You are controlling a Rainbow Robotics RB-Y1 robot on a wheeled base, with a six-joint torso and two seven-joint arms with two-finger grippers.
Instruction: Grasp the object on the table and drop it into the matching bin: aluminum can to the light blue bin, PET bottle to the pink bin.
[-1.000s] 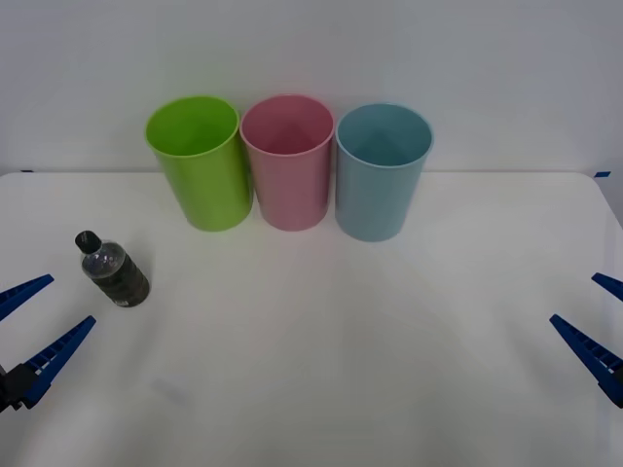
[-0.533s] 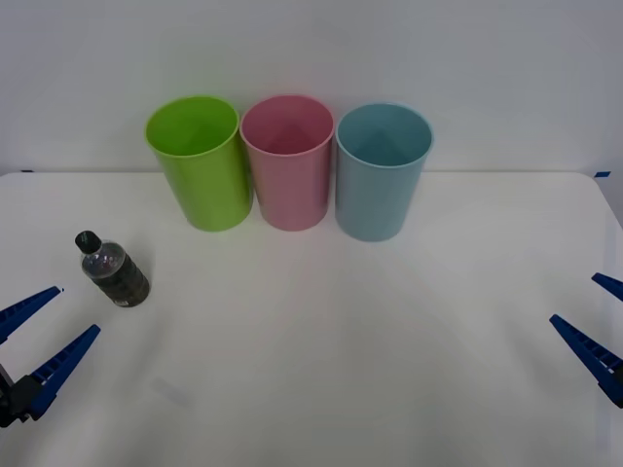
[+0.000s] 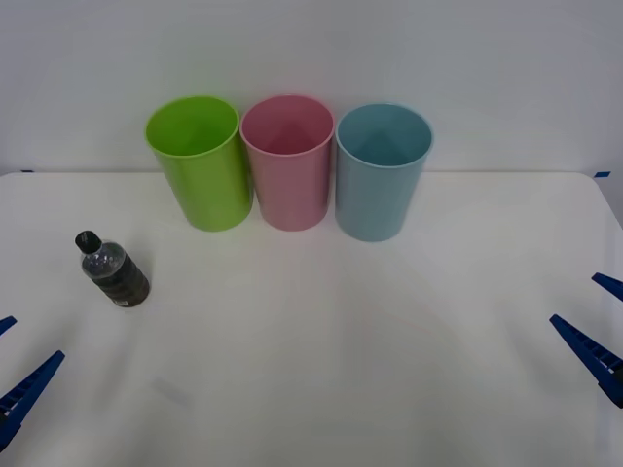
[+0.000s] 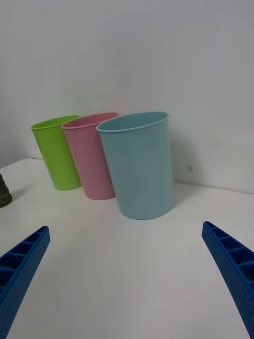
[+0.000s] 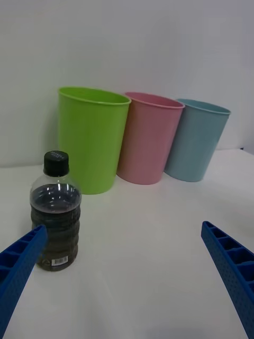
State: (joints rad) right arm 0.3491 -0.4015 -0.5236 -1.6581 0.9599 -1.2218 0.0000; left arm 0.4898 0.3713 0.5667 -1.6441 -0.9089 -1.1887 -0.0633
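The left end effector [image 3: 12, 375] is drawing back toward the near left corner of the table [image 3: 370, 350], its fingers spread wide and empty, so by my reading no grasp is starting yet. The PET bottle [image 3: 114, 269] is standing upright near the left edge, untouched, well apart from the pink bin [image 3: 289, 170] at the far edge. The right end effector [image 3: 596, 326] is waiting open and empty at the right edge.

PET bottle [image 5: 55, 214] label print too small to read.
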